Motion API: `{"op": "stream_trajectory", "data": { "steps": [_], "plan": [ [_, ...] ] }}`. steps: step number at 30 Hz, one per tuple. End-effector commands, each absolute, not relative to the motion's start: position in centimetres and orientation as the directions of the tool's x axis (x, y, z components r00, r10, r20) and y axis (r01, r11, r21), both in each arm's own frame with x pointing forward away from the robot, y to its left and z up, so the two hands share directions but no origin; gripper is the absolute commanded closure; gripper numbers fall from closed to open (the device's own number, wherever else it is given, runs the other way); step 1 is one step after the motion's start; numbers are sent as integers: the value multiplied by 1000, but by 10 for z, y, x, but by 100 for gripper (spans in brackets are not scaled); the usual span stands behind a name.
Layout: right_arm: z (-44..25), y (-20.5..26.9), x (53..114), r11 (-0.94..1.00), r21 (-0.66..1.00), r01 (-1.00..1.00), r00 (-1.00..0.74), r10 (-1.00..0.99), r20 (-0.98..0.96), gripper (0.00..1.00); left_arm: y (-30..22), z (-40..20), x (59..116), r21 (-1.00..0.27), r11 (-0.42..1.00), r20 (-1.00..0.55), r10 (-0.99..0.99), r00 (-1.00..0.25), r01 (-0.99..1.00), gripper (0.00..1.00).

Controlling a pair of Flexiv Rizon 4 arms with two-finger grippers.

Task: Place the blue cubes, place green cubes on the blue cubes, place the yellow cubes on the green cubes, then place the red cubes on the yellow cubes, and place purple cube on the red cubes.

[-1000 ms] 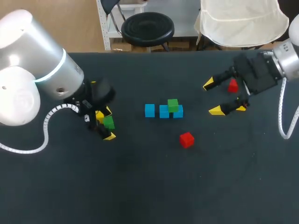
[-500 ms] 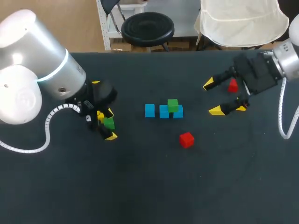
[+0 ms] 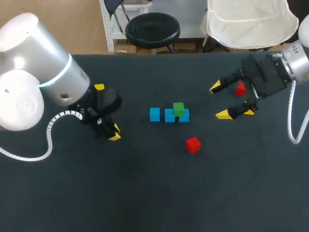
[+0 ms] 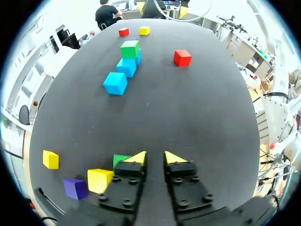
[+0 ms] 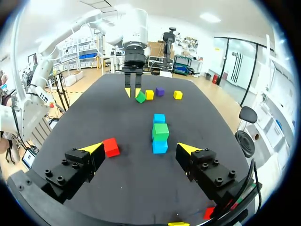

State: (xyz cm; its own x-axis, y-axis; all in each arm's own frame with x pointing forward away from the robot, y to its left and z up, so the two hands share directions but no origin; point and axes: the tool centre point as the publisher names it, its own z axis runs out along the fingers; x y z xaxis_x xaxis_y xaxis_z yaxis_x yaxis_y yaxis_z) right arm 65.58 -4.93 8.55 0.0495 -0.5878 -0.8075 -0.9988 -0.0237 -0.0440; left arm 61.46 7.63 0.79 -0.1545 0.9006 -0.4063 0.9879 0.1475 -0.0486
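Left wrist view: left pincer [image 4: 155, 157] narrow, nothing between its fingers; green cube [image 4: 121, 160] just beside one finger, toward the table [image 3: 145, 193] left edge. Right pincer [image 3: 219, 100] wide, empty. Blue cubes [image 3: 154, 114] mid-table carry a second green cube [image 3: 178, 108].

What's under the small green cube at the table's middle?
The small green cube sits on two adjoining blue cubes. It covers part of each top and rests on both. A third blue cube stands apart.
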Motion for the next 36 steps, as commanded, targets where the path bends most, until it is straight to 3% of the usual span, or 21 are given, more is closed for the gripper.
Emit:
{"op": "stream_trajectory", "data": {
  "steps": [1,2,3,5,6,7,14,20,27,36],
  "plan": [
    [85,-49,656,-25,-44,-999,50,-586,-809,0,77,10,614,-40,142,-416,898,-146,989,100],
    [85,-49,656,-25,-44,-999,50,-586,-809,0,77,11,615,-39,148,-418,896,-150,988,100],
    [85,-49,656,-25,-44,-999,50,-586,-809,0,78,12,615,-38,151,-420,894,-153,988,86],
    [85,-49,656,-25,-44,-999,50,-586,-809,0,79,16,616,-34,154,-429,890,-154,987,46],
    [85,-49,656,-25,-44,-999,50,-586,-809,0,79,19,616,-30,153,-446,882,-151,988,5],
    [85,-49,656,-25,-44,-999,50,-586,-809,0,80,22,617,-32,157,-457,876,-154,987,0],
    [85,-49,656,-25,-44,-999,50,-586,-809,0,85,48,621,-7,161,-515,846,-142,987,0],
    [85,-49,656,-25,-44,-999,50,-586,-809,0,91,37,629,56,162,-400,908,-127,985,0],
    [85,-49,656,-25,-44,-999,50,-586,-809,0,101,29,619,4,112,-364,926,-103,994,0],
    [85,-49,656,-25,-44,-999,50,-586,-809,0,122,44,600,-40,179,-365,913,-181,983,0]
  ]
}}
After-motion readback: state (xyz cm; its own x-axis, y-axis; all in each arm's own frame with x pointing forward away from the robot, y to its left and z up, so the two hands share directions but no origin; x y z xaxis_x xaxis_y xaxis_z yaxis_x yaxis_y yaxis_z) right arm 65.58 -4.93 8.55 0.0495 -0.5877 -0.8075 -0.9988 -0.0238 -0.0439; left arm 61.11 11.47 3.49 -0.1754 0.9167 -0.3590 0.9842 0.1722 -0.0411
